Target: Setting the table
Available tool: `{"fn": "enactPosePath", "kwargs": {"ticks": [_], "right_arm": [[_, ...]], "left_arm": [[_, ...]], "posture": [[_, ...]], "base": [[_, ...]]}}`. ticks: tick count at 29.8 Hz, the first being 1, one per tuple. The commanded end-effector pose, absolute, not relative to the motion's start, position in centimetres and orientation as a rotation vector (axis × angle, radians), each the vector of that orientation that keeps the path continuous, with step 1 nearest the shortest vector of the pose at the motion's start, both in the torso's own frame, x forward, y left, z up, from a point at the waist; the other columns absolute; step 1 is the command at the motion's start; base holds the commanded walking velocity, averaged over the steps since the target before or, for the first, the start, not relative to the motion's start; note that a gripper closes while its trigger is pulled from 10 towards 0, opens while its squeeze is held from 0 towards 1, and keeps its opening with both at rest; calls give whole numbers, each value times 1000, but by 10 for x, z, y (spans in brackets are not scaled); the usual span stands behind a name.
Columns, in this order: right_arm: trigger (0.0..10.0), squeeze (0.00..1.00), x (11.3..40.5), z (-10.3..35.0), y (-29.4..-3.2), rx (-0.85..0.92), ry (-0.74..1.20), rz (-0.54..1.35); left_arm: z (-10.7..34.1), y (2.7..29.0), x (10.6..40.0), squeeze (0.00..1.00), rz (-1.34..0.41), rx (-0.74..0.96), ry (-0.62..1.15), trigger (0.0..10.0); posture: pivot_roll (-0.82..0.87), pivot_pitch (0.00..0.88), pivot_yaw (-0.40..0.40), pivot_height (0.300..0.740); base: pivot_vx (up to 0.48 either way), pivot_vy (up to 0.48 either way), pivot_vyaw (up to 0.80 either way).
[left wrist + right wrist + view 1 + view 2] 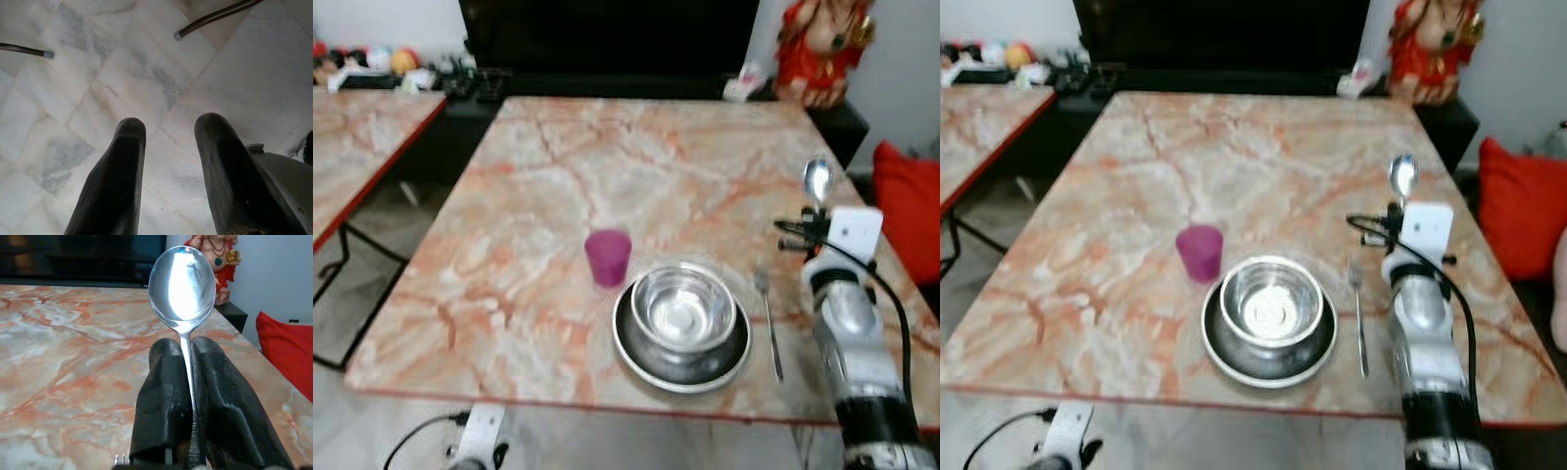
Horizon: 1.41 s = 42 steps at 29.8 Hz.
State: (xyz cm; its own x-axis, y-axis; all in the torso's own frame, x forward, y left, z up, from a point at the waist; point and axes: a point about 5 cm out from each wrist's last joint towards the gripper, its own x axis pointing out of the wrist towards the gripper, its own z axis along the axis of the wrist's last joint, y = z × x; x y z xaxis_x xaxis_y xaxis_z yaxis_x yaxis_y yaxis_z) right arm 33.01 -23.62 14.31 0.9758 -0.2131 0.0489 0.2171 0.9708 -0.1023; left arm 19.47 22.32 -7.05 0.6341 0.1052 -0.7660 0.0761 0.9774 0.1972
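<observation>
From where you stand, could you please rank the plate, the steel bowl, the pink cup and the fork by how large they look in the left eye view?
1. Plate, widest.
2. Steel bowl, sitting in the plate.
3. Pink cup, the most compact.
The fork is unsure: long, roughly bowl-length, but very thin.

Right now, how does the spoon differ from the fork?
The spoon is clamped between the right gripper fingers, raised above the table with its bowl pointing away from the wrist; the fork lies flat on the table, right of the plate, touched by nothing. The spoon ends in a broad rounded bowl; the fork ends in narrow tines, pointing away from the robot. Both are slim, shiny metal cutlery.
</observation>
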Motion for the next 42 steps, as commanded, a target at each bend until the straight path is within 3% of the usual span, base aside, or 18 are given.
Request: {"fn": "enactPosePath", "kwargs": {"ticks": [1, 10, 15, 22, 42], "right_arm": [[10000, 0, 330, 148, -239, -121, -31, -228], [10000, 0, 318, 129, -243, 11, 198, -238], [10000, 0, 311, 117, -246, -18, 285, -230], [10000, 0, 298, 94, -228, 22, 430, -149], [10000, 0, 293, 88, -240, -15, 401, -183]], "left_arm": [[-73, 224, 190, 0, 14, 224, 910, 10000], [-73, 227, 189, 0, 8, 231, 912, 10000], [-74, 225, 188, 0, 2, 231, 914, 10000], [-75, 222, 187, 0, 2, 225, 916, 10000], [-77, 218, 185, 0, 1, 215, 922, 10000]], "posture": [[105, 28, 0, 740], [87, 29, -2, 740], [81, 26, -4, 740], [78, 21, -18, 740], [76, 29, -25, 740]], "base": [[0, 0, 0], [0, 0, 0], [0, 0, 0], [0, 0, 0], [0, 0, 0]]}}
